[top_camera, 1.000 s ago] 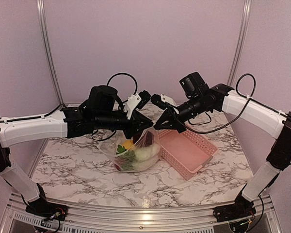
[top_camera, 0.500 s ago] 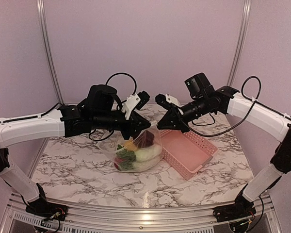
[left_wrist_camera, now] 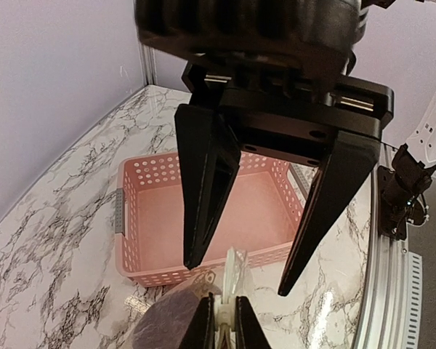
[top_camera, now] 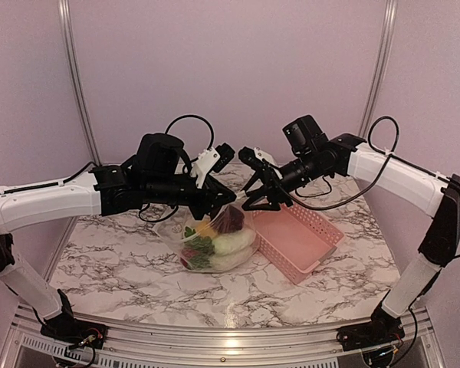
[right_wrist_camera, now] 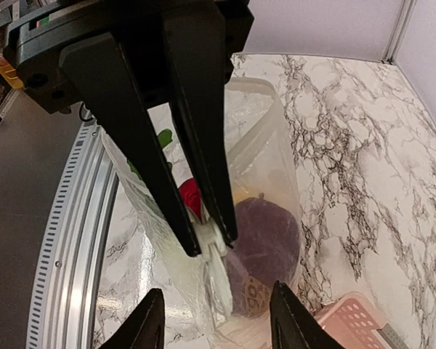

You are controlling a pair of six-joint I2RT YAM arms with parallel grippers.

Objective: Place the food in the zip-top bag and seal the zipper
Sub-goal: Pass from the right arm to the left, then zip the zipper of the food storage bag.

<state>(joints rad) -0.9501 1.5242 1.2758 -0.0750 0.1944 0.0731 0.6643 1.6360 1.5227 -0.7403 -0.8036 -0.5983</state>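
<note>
1. Left gripper (top_camera: pixel 231 201): jaws nearly closed, pinching the zipper (left_wrist_camera: pixel 232 270) along the top edge of the zip-top bag (top_camera: pixel 172 234).
2. The bag rests on the marble table (top_camera: pixel 123 264) and contains the food (top_camera: pixel 230 244).
3. Right gripper (top_camera: pixel 253 201), at 2 o'clock from the bag: jaws parted, flanking the zipper, gripping nothing.
4. Pink basket (top_camera: pixel 303 238): at 3 o'clock from the bag.

Food (top_camera: pixel 215 242) in bag (top_camera: pixel 169 231), left of basket (top_camera: pixel 300 239)

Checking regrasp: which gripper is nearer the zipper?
Left. The left gripper is pinched on the zipper; the right gripper stands open facing it, jaws either side of the strip, not gripping.
</note>
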